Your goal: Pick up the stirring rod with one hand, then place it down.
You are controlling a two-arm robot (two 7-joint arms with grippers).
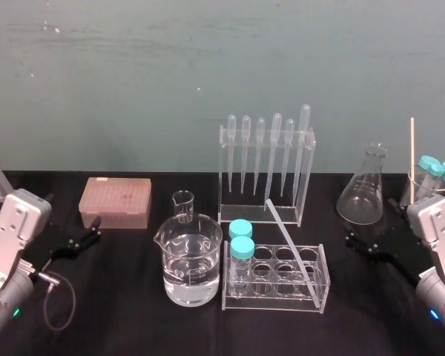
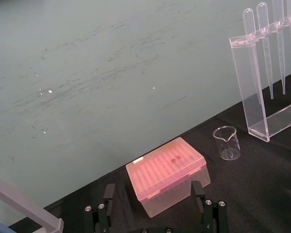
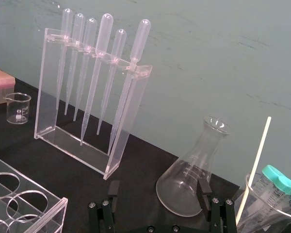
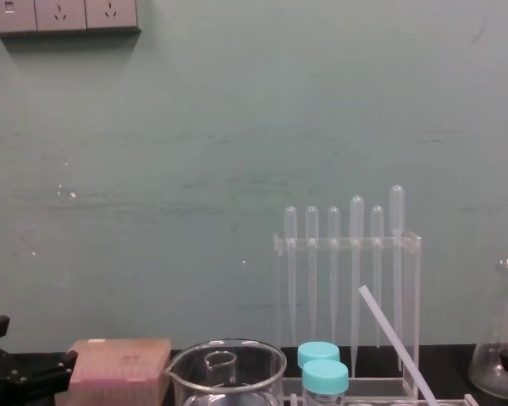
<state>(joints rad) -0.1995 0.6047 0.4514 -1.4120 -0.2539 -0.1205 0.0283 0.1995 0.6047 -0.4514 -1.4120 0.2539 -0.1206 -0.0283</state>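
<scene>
The stirring rod (image 1: 289, 241) is a thin translucent-white stick. It leans tilted in the clear test-tube rack (image 1: 322, 293), its top end toward the pipette rack; in the chest view the stirring rod (image 4: 396, 342) slants up to the left. My left gripper (image 1: 89, 231) hovers at the table's left, open, facing the pink tip box (image 2: 167, 174), with both black fingers (image 2: 108, 196) spread and nothing between them. My right gripper (image 1: 371, 226) hovers at the right, open, facing the conical flask (image 3: 196, 177), well to the right of the rod.
A large beaker (image 1: 191, 259) of clear liquid and a small beaker (image 1: 183, 205) stand left of the tube rack, which holds two teal-capped tubes (image 1: 242, 248). The pipette rack (image 1: 267, 167) stands behind. At far right a beaker holds a cream stick (image 3: 254, 167) and capped tubes (image 3: 276, 182).
</scene>
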